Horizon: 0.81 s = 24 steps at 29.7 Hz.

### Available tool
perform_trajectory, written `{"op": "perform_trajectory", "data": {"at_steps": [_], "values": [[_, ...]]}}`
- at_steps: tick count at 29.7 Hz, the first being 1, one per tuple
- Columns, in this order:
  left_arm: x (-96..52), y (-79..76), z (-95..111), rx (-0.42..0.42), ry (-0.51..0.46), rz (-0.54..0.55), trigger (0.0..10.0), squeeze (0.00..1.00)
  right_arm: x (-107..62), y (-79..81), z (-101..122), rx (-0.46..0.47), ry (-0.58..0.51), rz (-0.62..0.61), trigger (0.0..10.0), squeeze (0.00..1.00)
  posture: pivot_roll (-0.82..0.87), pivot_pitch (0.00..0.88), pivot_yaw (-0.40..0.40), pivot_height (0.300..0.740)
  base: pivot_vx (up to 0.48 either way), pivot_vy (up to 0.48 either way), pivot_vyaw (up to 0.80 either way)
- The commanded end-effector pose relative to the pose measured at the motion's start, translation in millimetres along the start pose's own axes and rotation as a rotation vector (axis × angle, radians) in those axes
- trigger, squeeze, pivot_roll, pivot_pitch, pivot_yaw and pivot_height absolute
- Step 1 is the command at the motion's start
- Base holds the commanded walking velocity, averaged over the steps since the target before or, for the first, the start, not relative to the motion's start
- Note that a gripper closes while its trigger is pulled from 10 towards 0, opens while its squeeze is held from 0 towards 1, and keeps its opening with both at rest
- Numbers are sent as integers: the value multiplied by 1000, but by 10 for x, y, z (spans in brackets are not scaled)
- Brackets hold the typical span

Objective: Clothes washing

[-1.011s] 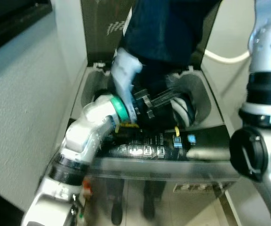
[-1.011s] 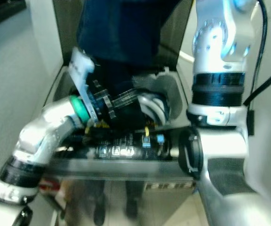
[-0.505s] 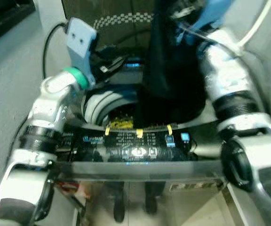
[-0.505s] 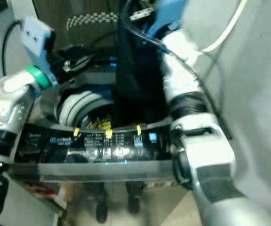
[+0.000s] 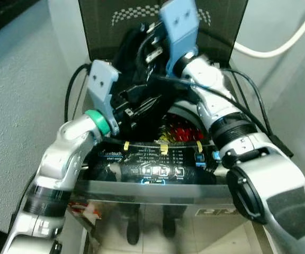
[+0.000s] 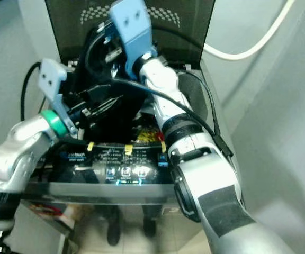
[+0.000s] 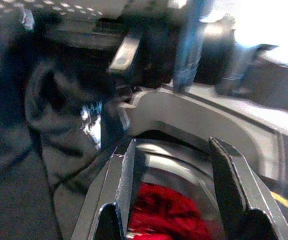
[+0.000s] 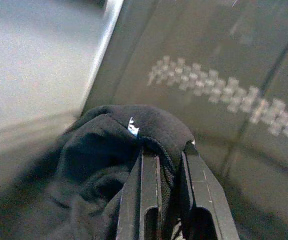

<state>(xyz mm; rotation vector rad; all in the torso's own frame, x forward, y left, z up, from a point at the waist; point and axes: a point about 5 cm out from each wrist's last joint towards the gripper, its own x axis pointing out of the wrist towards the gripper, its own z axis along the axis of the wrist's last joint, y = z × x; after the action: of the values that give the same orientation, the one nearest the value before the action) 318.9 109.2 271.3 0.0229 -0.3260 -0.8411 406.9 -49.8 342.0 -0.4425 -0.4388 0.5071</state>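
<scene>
We are loading the washer (image 5: 158,174): our right gripper (image 8: 166,165) is pinching the dark garment (image 8: 109,165) above the drum at 12 o'clock, our left gripper (image 7: 171,190) is gaping empty at 9 o'clock over red laundry (image 7: 166,220), so lowering and releasing likely come next.

A black garment (image 8: 109,150) hangs above the washer (image 5: 158,174), whose dark lid (image 5: 105,16) bears a white checkered band (image 8: 224,95). Red clothes (image 7: 169,215) lie inside the washer.
</scene>
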Motion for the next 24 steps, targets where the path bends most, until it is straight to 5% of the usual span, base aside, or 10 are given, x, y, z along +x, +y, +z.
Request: {"op": "perform_trajectory", "data": {"at_steps": [1, 2, 3, 4, 12, 19, 24], "values": [[-31, -139, 35, -24, -7, -44, 10000, 0, -16, -1, -83, -30, 61, 16, 10000, 0, 6, 96, 75, 740, 0, 0, 0], [-46, -206, 69, -25, -26, -60, 10000, 0, -21, 1, -134, -33, 92, 24, 10000, 118, 6, 96, 75, 740, 0, 0, 0], [-46, -206, 69, -25, -26, -60, 10000, 0, -21, 1, -134, -33, 92, 24, 10000, 118, 6, 96, 75, 740, 0, 0, 0], [-45, -248, 110, -15, -46, -64, 10000, 0, -26, -3, -153, -20, 98, 27, 10000, 1000, 10, 96, 74, 740, 0, 0, 0], [-62, -331, 161, 70, -54, -40, 10000, 0, -101, -62, -243, 45, 103, 63, 10000, 1000, 30, 92, 67, 740, 0, 0, 0], [-205, -372, 152, 56, -4, 6, 10000, 0, -484, -243, -492, 160, 100, 209, 10000, 1000, 46, 90, 75, 740, 0, 0, 0], [-218, -378, 145, 56, 6, 9, 10000, 0, -652, -375, -519, 257, 60, 203, 10000, 1000, 48, 88, 81, 740, 0, 0, 0]]}}
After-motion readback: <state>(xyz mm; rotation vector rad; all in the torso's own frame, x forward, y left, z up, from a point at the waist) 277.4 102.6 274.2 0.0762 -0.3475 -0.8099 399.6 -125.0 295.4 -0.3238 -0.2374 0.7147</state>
